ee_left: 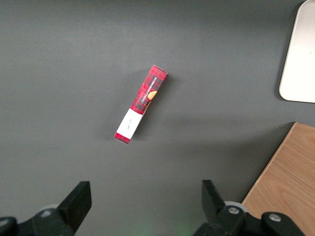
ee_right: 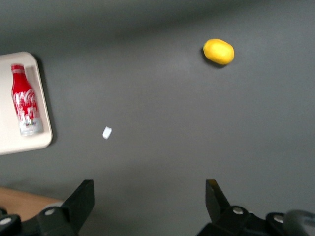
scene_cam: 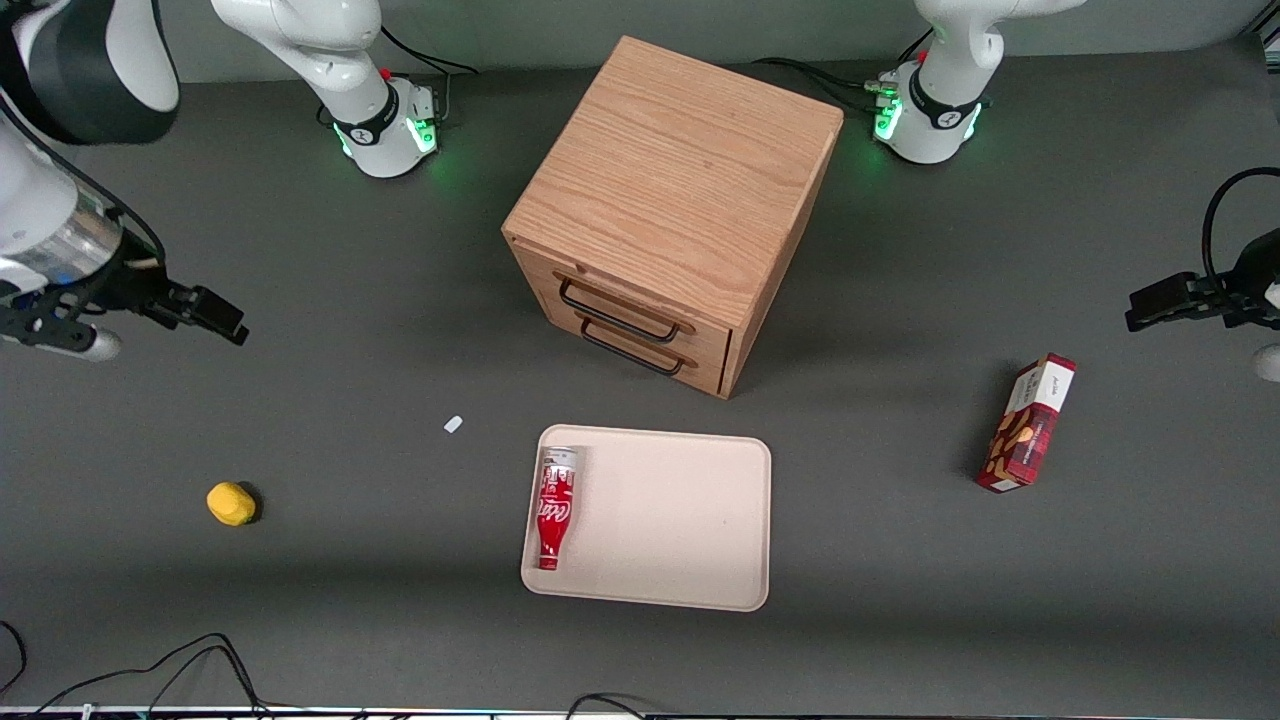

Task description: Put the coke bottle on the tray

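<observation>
The coke bottle (scene_cam: 553, 505) (ee_right: 24, 105) lies on its side on the tray (scene_cam: 680, 540) (ee_right: 7, 140), along the rim nearest the working arm's end. Its cap points toward the front camera and its silvery base toward the cabinet. The tray is a flat beige rectangle, and one corner of it shows in the left wrist view (ee_left: 302, 54). My gripper (scene_cam: 225, 322) (ee_right: 150, 194) hangs well away from the tray, above the table toward the working arm's end. It is open with nothing between its fingers.
A wooden drawer cabinet (scene_cam: 680, 200) stands just farther from the front camera than the tray. A yellow object (scene_cam: 231, 503) (ee_right: 219, 51) and a small white scrap (scene_cam: 453, 424) (ee_right: 107, 132) lie toward the working arm's end. A red snack box (scene_cam: 1028, 422) (ee_left: 141, 103) lies toward the parked arm's end.
</observation>
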Motion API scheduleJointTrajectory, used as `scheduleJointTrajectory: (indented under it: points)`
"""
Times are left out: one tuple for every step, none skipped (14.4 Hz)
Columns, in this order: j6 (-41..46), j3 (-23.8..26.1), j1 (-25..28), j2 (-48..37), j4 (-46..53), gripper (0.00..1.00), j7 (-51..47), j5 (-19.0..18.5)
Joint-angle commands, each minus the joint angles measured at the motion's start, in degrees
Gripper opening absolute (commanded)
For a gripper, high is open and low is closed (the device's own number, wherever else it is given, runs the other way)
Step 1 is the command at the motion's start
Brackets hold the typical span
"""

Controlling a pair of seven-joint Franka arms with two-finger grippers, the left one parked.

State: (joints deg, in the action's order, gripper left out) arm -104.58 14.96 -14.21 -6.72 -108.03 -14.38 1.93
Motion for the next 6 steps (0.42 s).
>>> scheduleJointTrajectory:
  points:
    - [4.3, 0.7, -2.4, 0.7, 4.1, 1.00, 5.5, 0.8]
    - [5.6, 0.8, -2.7, 0.9, 5.1, 1.00, 7.2, 0.7]
    - [6.2, 0.8, -2.7, 1.4, 6.0, 1.00, 8.5, -0.3]
    - [6.6, 0.9, -2.7, 1.5, 6.3, 1.00, 9.0, -2.4]
    - [6.7, 1.4, -2.7, 1.6, 6.6, 1.00, 9.2, -3.2]
    - [6.7, 1.5, -2.7, 1.7, 6.7, 1.00, 9.3, -3.3]
